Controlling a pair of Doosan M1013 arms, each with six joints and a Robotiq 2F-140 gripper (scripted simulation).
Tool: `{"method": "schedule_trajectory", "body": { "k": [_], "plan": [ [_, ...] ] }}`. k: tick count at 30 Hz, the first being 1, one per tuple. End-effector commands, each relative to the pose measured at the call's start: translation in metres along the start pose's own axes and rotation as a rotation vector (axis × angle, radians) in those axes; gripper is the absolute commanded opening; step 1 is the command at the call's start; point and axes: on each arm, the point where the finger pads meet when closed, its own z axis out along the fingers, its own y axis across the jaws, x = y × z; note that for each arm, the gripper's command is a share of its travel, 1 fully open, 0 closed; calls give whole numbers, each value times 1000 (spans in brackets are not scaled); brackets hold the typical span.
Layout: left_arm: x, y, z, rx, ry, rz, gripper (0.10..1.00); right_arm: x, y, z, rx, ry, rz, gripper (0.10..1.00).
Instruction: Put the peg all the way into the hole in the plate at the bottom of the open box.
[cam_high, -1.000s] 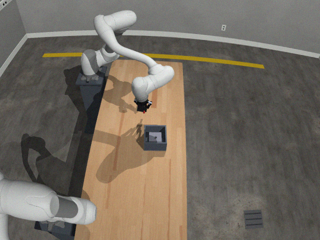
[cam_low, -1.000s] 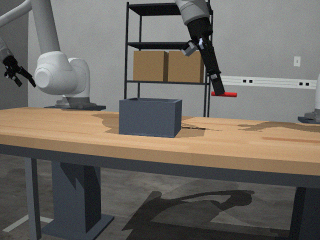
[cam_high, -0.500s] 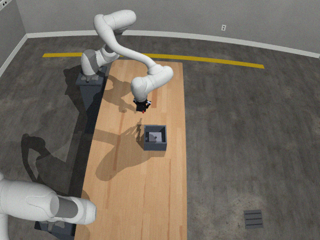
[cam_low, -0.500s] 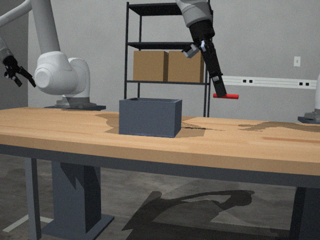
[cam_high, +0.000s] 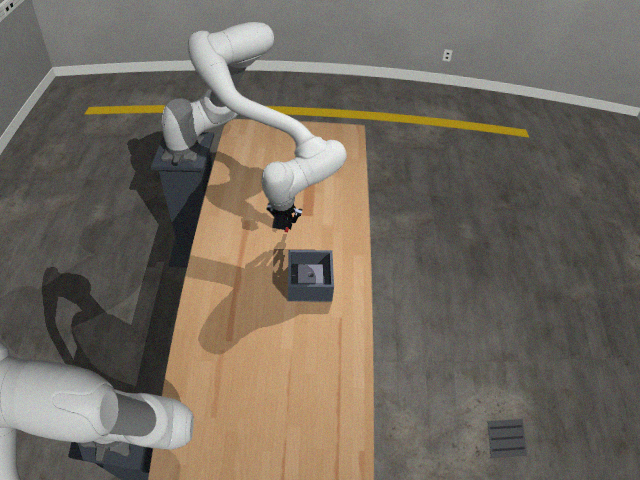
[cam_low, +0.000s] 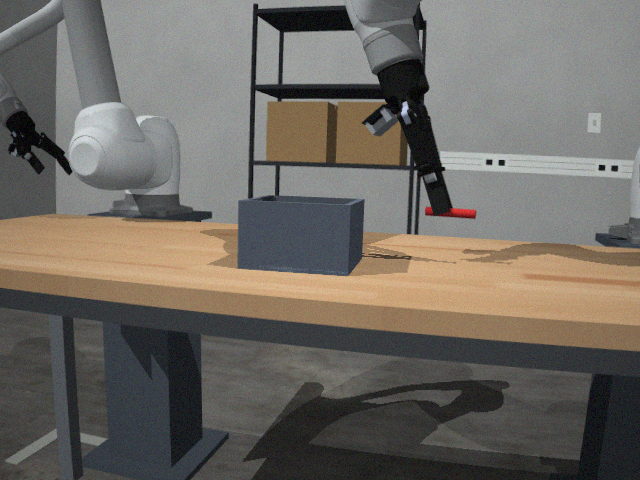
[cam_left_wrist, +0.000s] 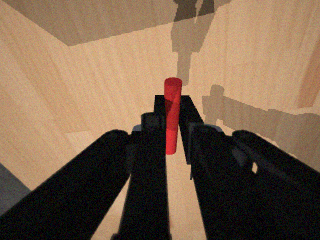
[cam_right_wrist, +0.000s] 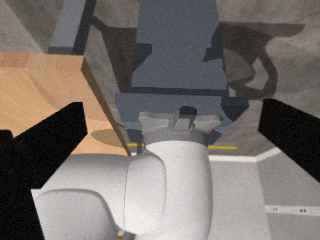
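The red peg (cam_high: 286, 229) (cam_low: 463, 212) (cam_left_wrist: 172, 92) is held in the fingertips of my left gripper (cam_low: 440, 210) (cam_left_wrist: 171, 110), which is shut on it. The peg lies almost level, above the table and beside the box, sticking out on both sides of the fingers in the exterior view. The open grey box (cam_high: 310, 293) (cam_low: 294, 237) stands on the table. Inside it is a light grey plate (cam_high: 316, 279) with a small dark hole (cam_high: 310, 274). The plate is hidden in the exterior view. My right gripper (cam_low: 54, 169) (cam_right_wrist: 172, 116) is open and empty, far from the box.
The wooden table (cam_high: 310, 372) (cam_low: 465, 304) carries the box, whose walls stand up around the plate. The right arm (cam_high: 62, 403) (cam_low: 113, 147) is by one end of the table. A shelf rack (cam_low: 252, 129) with brown cartons (cam_low: 297, 131) stands in the background.
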Motion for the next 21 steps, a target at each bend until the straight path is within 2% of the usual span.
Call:
{"method": "schedule_trajectory", "body": {
  "k": [1,10,21],
  "plan": [
    [0,0,-1,1,1,-2,99,0,0,0,0,1,0,1000],
    [0,0,-1,-12,1,-37,99,0,0,0,0,1,0,1000],
    [0,0,-1,-55,1,-154,99,0,0,0,0,1,0,1000]
  ]
}}
